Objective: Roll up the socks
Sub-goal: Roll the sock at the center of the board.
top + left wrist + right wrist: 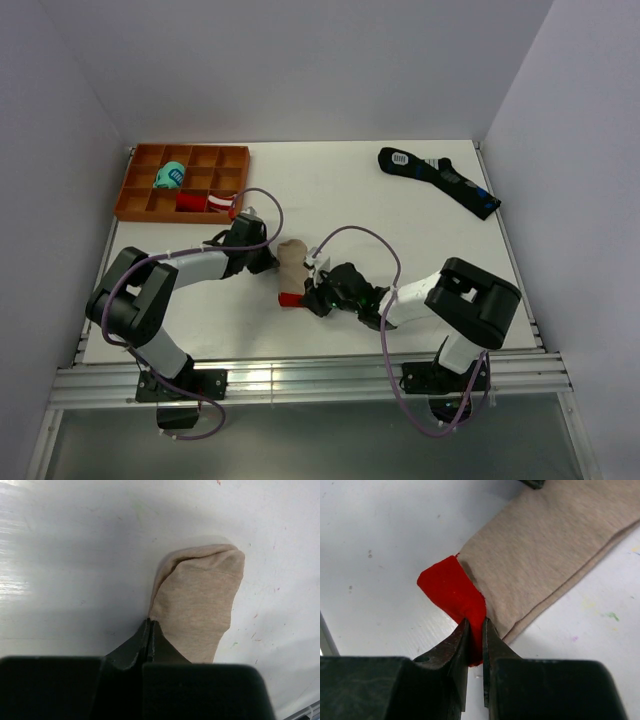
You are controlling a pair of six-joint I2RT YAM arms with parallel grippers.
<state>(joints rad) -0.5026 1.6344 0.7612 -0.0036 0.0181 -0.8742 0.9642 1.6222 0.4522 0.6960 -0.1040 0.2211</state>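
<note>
Pinching the socks (291,262) at the red end, right claw (475,626); left claw (150,626) clamped on the beige edge.

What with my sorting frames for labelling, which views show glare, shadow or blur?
Left wrist: glare streaks the table at left; the socks are sharp, the jaws dark and soft. Right wrist: red end crisp, jaws blurred close to the lens. Top external: even light, soft shadows, no blur.
</note>
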